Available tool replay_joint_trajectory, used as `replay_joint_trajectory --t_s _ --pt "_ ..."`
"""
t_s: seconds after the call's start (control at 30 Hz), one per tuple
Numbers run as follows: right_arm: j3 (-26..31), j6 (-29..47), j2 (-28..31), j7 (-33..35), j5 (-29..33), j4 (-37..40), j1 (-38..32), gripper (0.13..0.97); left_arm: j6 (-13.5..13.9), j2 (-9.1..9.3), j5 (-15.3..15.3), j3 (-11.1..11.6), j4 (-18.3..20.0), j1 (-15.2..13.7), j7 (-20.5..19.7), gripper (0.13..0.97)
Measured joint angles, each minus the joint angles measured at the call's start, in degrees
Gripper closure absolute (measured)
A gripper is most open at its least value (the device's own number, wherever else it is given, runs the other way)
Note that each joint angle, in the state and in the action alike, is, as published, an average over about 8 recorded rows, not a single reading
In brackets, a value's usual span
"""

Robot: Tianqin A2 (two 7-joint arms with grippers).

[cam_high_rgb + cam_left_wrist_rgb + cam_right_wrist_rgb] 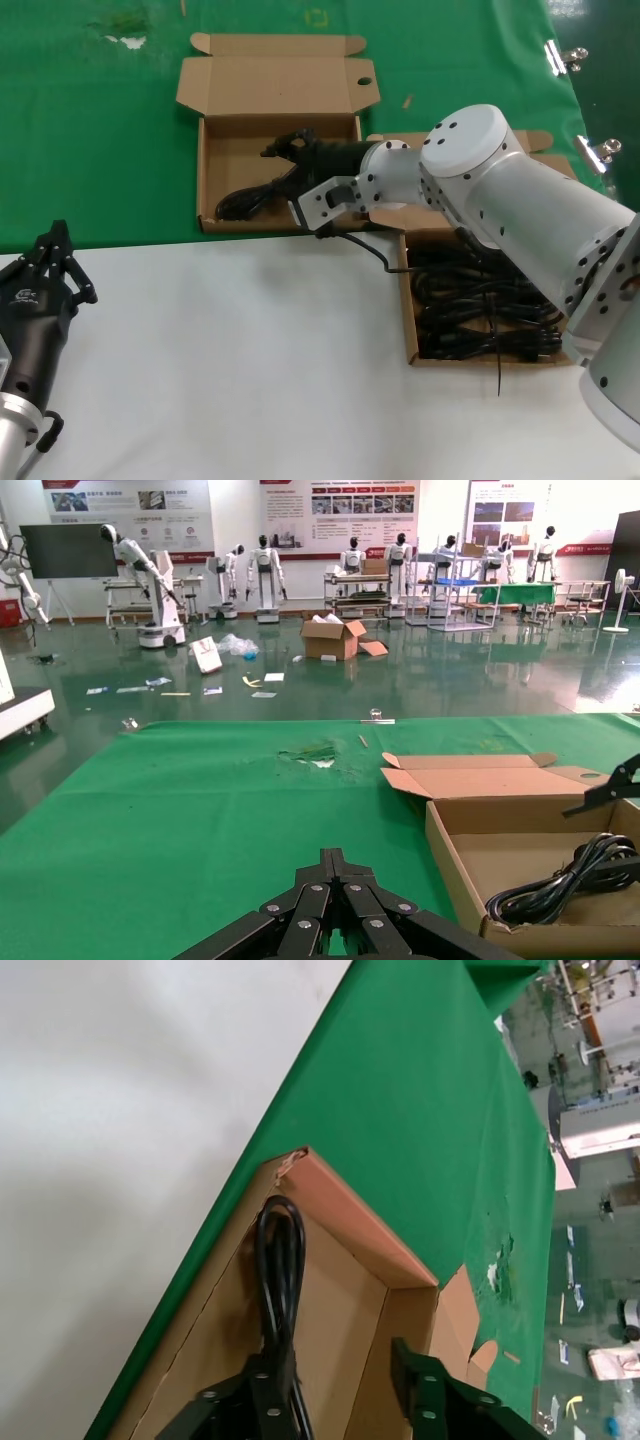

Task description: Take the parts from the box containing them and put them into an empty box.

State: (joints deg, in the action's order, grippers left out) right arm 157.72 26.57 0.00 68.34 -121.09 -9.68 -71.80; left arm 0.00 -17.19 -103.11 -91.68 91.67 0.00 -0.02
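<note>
The right gripper [290,143] is reaching into the farther cardboard box [210,175], the one being filled. Its fingers are spread, with a clear gap between them in the right wrist view, and a coiled black cable [250,198] is lying just beneath and beside one finger. Whether that finger is touching the cable cannot be told; the jaws are not closed on it. The cable is stretching from the gripper toward the box's near corner, resting on the box floor. Behind the gripper, the box's lid flap [275,82] is standing open, showing its round hole.

Back along the right arm, closer to the robot, a second cardboard box [408,330] is holding the remaining black cable bundles [480,310], packed side by side. A loose cable end [375,250] is trailing over its rim.

The left gripper [52,265] is waiting well away above the white table [250,350]; its fingers are closed.

The bundles are likely light, soft and floppy, so gripping across the middle of a coil should keep both ends from sagging or snagging.
</note>
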Motion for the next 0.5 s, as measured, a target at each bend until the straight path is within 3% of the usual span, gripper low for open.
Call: replay_joint_trajectory --t_s 0.1,0.5 --pt "0.0 0.46 0.0 0.08 -1.16 0.05 -0.12 0.765 0.0 0.0 0.0 0.0 0.0 0.0 0.0 0.957" --pt "-1.09 3.8 0.0 4.06 -9.41 2.13 -1.26 0.509 0.0 0.0 0.0 0.0 0.0 0.0 0.0 0.957"
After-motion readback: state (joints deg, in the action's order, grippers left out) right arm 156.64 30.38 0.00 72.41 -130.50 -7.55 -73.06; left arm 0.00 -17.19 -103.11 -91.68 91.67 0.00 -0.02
